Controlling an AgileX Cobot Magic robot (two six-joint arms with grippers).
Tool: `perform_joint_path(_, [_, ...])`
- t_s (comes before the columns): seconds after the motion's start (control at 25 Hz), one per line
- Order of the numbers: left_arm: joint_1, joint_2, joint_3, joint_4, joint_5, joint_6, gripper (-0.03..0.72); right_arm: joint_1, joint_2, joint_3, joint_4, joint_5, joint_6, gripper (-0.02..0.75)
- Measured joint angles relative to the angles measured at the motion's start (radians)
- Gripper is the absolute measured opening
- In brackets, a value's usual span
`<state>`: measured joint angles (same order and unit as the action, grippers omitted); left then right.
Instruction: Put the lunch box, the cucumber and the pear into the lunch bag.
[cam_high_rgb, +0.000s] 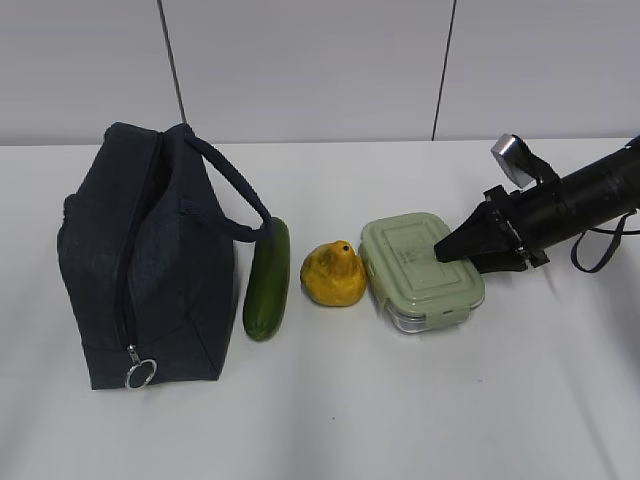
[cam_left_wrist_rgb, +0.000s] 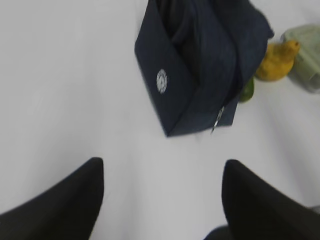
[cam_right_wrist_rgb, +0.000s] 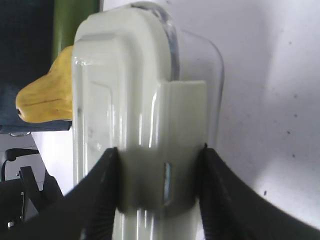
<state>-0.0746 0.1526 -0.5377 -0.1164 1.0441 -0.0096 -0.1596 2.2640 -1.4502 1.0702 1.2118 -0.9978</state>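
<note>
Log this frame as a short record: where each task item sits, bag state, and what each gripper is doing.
lunch bag: table's left, zipper open
cucumber: on the table, right of the bag
pear: between cucumber and lunch box
lunch box: on the table, lid on
right gripper: fingers clamp the box's end
left gripper: open above the table, empty

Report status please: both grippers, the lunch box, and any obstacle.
Right gripper shut on lunch box, box on table. Left gripper open, empty, above table near lunch bag. Bag zipper open; pear beside box.
</note>
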Motion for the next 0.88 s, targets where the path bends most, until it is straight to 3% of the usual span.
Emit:
perform_joint_path(0.2, [0.0,0.149,-0.004,-0.11,-0.292,0.0,0.393,0.0,0.0,0.0,0.002,-0.002,0.012,0.336])
perform_joint_path(0.36, [0.0,0.334,-0.015,-0.148,-0.41,0.0,0.385,0.0,0.0,0.0,0.002,-0.004,0.015,0.336])
perform_joint_path(0.68, [0.0,0.763,-0.215,-0.205,-0.463,0.051,0.383,0.0,0.0,0.0,0.002,-0.004,0.017,0.336])
perform_joint_path(0.88, [0.0,1.034,-0.389,-0.284,-0.383,0.087,0.378,0.0,0.0,0.0,0.002,-0.006,0.017,0.336])
